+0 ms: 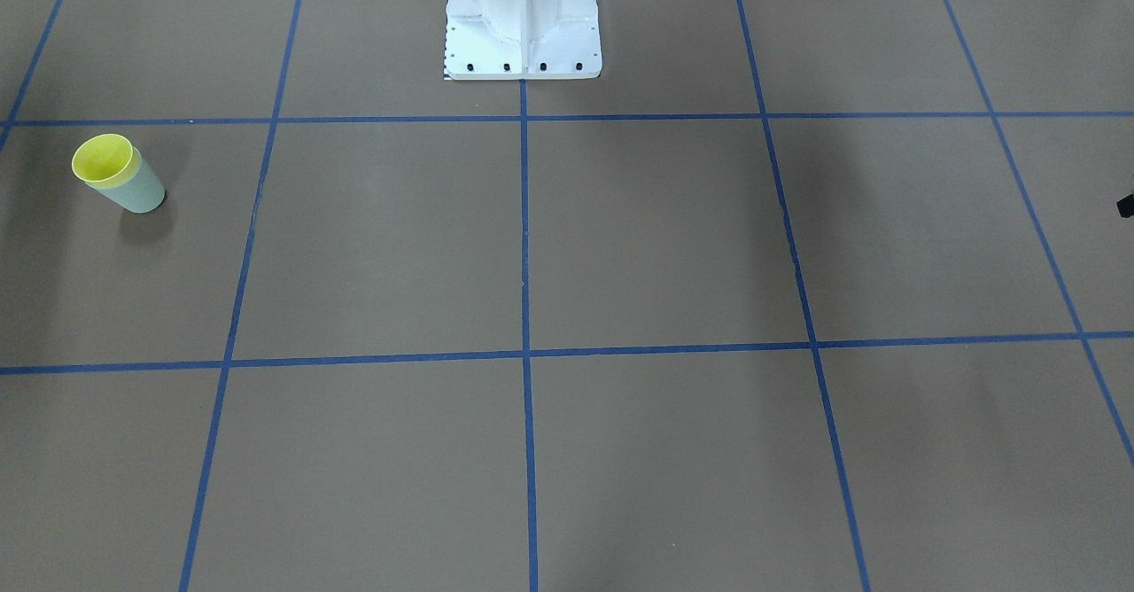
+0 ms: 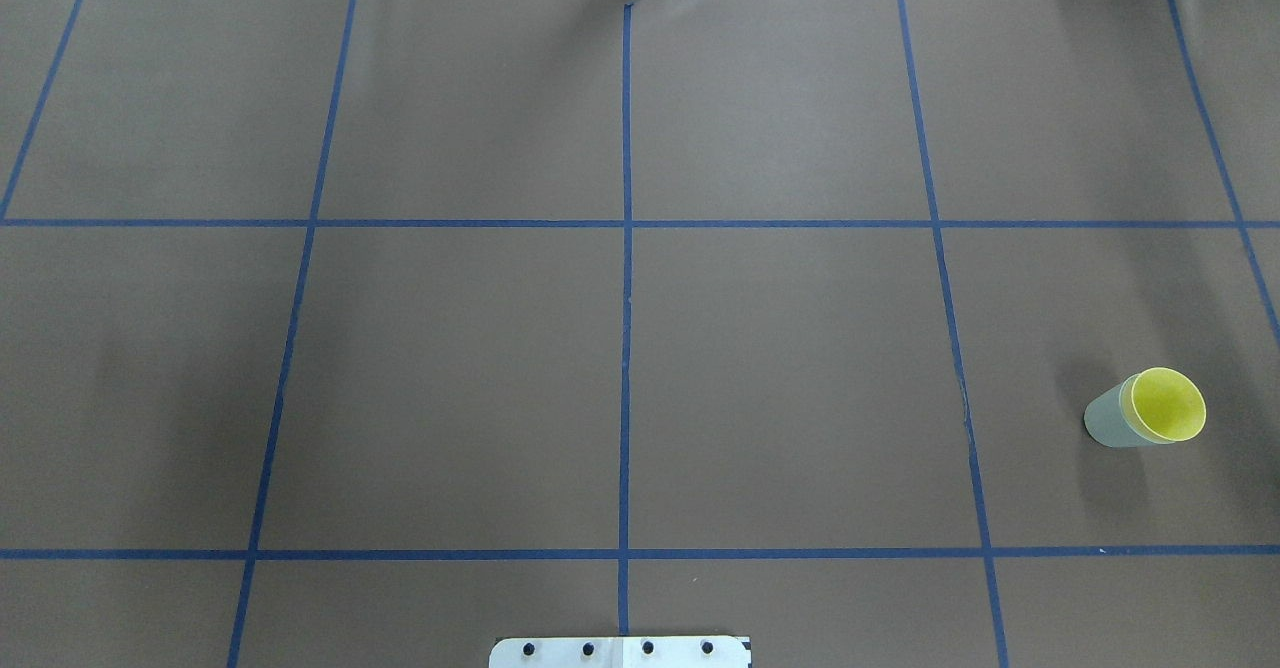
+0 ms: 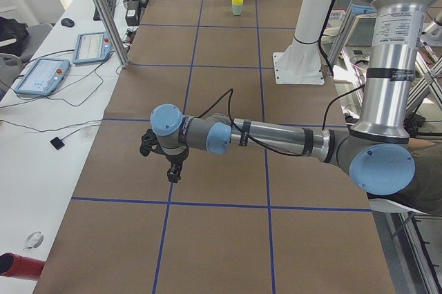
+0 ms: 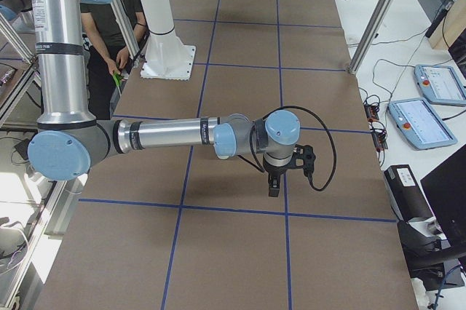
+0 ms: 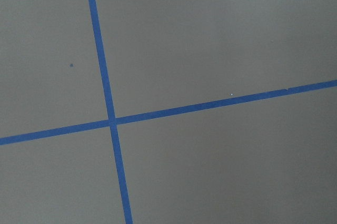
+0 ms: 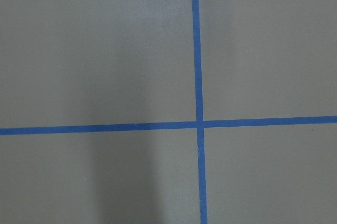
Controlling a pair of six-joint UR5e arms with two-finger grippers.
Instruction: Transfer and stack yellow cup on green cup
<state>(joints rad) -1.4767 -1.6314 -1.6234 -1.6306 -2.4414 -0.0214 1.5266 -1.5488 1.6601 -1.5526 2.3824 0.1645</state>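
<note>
The yellow cup (image 2: 1168, 405) sits nested inside the green cup (image 2: 1105, 418); the pair stands upright on the table at the robot's right. In the front-facing view the yellow cup (image 1: 104, 159) shows as a rim above the green cup (image 1: 137, 191), at the left. The stack shows small and far in the exterior left view (image 3: 237, 5). My left gripper (image 3: 173, 170) shows only in the exterior left view, well above the table and far from the cups. My right gripper (image 4: 274, 190) shows in the exterior right view and barely at the top edge of the exterior left view. Both are open.
Brown table cover with a grid of blue tape (image 2: 626, 248). The white robot pedestal (image 1: 523, 16) stands at the table's robot-side edge. Both wrist views show only the table cover and tape. A person (image 4: 109, 33) stands beside the pedestal. Tablets (image 4: 424, 117) lie off the table.
</note>
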